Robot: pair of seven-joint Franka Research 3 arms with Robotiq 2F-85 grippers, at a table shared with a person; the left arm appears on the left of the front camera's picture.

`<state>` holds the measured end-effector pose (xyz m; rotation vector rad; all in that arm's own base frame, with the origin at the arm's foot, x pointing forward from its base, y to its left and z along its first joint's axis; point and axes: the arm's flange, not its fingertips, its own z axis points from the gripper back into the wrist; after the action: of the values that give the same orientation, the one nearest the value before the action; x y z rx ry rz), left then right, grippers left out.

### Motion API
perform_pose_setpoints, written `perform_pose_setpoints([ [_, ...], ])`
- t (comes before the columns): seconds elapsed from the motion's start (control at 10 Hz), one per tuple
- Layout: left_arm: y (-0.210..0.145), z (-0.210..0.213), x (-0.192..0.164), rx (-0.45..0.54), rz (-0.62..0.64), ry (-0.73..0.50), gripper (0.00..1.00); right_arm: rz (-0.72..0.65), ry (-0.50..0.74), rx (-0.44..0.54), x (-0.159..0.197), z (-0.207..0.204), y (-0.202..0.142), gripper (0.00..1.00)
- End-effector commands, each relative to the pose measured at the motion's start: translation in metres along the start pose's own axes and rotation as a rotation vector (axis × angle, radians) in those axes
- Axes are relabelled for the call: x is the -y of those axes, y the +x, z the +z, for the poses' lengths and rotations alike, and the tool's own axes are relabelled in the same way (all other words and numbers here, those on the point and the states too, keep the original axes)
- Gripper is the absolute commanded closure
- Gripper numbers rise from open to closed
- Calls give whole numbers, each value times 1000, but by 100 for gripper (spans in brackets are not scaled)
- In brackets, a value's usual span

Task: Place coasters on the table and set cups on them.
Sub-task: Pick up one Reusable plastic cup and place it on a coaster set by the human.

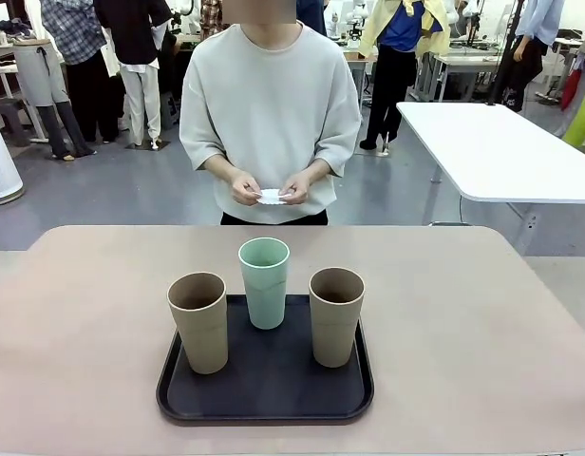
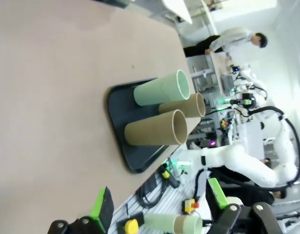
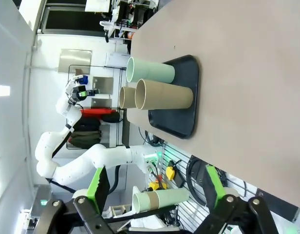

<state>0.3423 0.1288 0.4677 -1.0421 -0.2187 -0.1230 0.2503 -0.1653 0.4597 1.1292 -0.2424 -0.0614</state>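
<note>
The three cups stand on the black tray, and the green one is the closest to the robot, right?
Not quite. The green cup is the farthest from the robot, at the far edge of the black tray, nearest the person. The left brown cup and the right brown cup stand closer to the robot. The front view shows it.

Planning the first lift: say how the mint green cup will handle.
The mint green cup is tall and tapers to a narrow base, so a push near the rim would likely tip it. Its matte wall probably isn't slippery.
</note>
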Motion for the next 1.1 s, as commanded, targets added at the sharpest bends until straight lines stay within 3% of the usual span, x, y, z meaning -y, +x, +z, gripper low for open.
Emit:
perform_pose_setpoints([
  [0.0,-15,-18,19,49,-28,-34,0,18,3,-6,2,0,-1,0],
  [0.4,-29,-33,41,95,-73,-67,0,19,-19,-47,1,-8,2,0],
  [0.8,-27,-53,55,29,-80,8,0,2,-35,-51,-2,-12,2,0],
  [1.0,-29,-41,48,51,-67,-55,0,2,-35,-51,-2,-12,2,0],
])
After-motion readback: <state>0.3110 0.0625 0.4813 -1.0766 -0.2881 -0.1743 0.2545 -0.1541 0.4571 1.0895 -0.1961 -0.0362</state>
